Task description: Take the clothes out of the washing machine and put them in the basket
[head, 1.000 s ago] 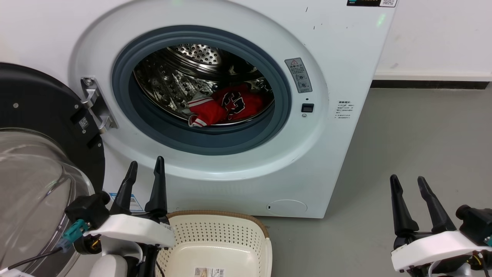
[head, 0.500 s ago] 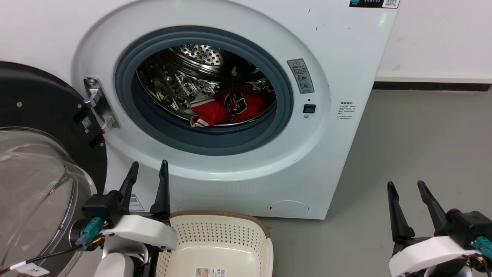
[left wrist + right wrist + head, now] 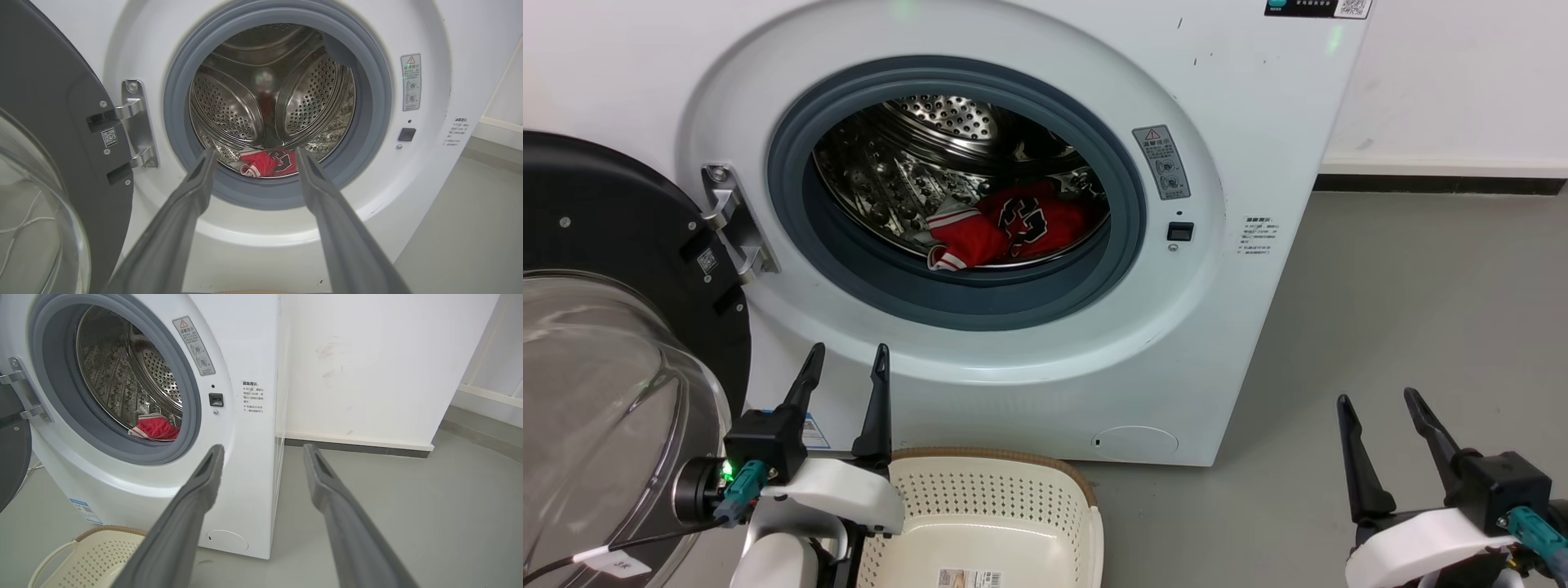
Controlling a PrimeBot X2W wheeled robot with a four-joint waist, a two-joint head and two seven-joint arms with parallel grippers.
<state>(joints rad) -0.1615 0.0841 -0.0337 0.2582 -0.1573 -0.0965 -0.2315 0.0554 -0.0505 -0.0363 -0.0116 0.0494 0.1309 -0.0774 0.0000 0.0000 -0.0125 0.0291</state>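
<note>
The washing machine [image 3: 1258, 122] stands with its round door [image 3: 596, 212] swung wide to the robot's left, the door's glass bowl bulging toward the head camera. The clothes [image 3: 1013, 229] lie inside the steel drum [image 3: 907, 171], bunched at its bottom just behind the grey rubber ring [image 3: 956, 302]. Black-and-white lettering shows on the red cloth, and a red-white striped edge sticks out at the left of the heap. The basket [image 3: 980, 490] sits on the grey floor [image 3: 1421, 310] right in front of the machine, below the opening, with a barcode label [image 3: 966, 578] on its bottom. The left gripper [image 3: 849, 349] hangs by the basket's left rim, fingers spread apart and holding nothing, pointed toward the drum mouth; in its wrist view the red heap lies between the two fingers. The right gripper [image 3: 1375, 396] hovers above the floor off the machine's right corner, well apart from the basket, its fingers likewise parted and empty
</note>
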